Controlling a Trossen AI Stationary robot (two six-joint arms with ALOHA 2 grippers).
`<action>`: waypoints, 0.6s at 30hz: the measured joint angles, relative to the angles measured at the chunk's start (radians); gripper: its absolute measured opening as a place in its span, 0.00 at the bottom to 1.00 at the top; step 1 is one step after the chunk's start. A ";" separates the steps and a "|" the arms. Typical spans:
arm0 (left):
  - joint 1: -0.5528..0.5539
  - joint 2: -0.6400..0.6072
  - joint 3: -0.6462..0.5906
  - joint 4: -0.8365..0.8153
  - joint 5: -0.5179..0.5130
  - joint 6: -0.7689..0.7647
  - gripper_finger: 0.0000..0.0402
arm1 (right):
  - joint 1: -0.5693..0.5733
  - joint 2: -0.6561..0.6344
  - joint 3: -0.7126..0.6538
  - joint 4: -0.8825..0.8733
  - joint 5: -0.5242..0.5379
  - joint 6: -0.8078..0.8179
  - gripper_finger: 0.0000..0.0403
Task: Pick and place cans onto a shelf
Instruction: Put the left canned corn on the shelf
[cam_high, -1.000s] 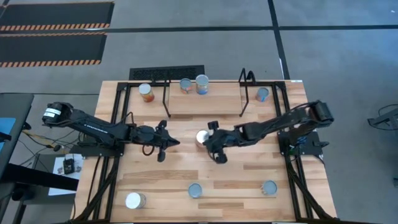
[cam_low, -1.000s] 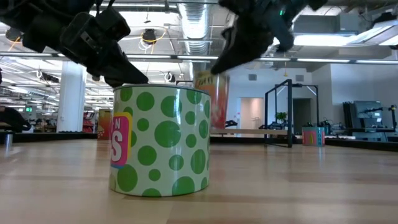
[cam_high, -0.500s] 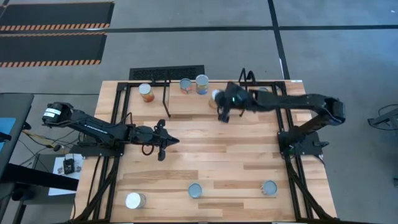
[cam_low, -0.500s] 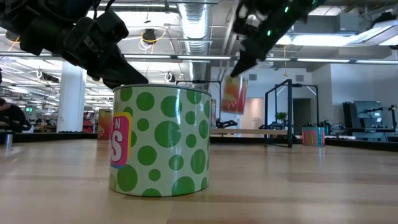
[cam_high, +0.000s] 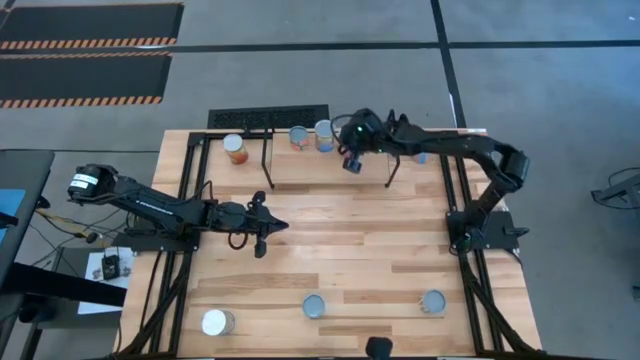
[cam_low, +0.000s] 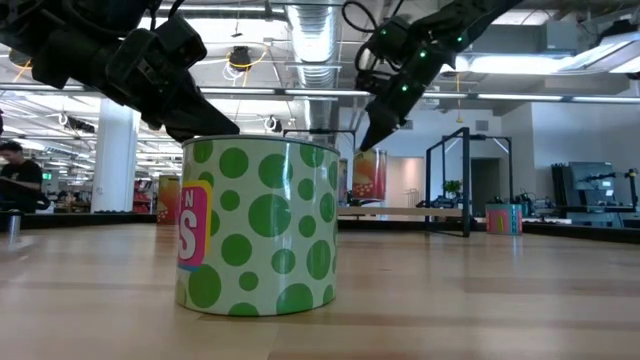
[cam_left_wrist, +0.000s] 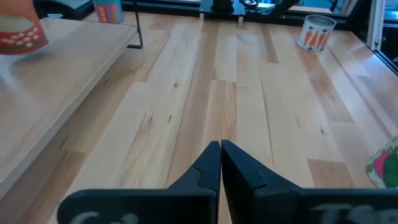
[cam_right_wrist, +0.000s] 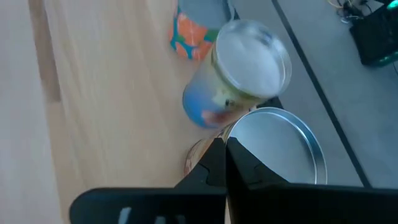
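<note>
Right gripper (cam_high: 351, 160) now shelfward — roughly seven cans (cam_high: 324, 134).

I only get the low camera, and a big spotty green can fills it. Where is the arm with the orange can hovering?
Observer: From above, the right gripper is over the shelf, with its fingers shut on the rim of the held can.
Operator: Are other cans up there?
Observer: Yes. Two cans stand side by side near the shelf's back edge.
Operator: What about the other arm?
Observer: The left gripper hangs over the middle of the table, fingers shut and holding nothing.
</note>
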 joint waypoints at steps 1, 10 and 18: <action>0.000 0.000 0.000 0.000 0.000 0.000 0.00 | -0.003 0.012 0.010 -0.001 -0.001 0.000 0.02; 0.000 0.000 0.000 -0.001 0.000 -0.004 0.00 | -0.032 0.066 0.054 -0.040 0.002 -0.018 0.02; 0.000 0.000 0.000 -0.001 0.000 -0.004 0.00 | -0.041 0.066 0.054 -0.037 0.001 -0.008 0.03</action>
